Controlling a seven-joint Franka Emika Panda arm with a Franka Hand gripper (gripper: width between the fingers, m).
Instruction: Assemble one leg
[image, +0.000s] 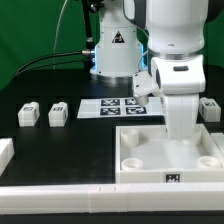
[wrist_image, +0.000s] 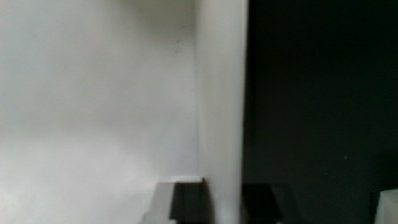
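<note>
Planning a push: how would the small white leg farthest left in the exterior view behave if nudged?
The leg looks squat and flat-sided, so it would likely slide, not roll or tip. Small beside the panel, it is probably light and stiff.

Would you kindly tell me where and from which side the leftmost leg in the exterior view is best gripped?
Probably from straight above, pinching the leg across two opposite side faces: it lies flat on the table, top exposed, with a gap to the neighbouring leg.
</note>
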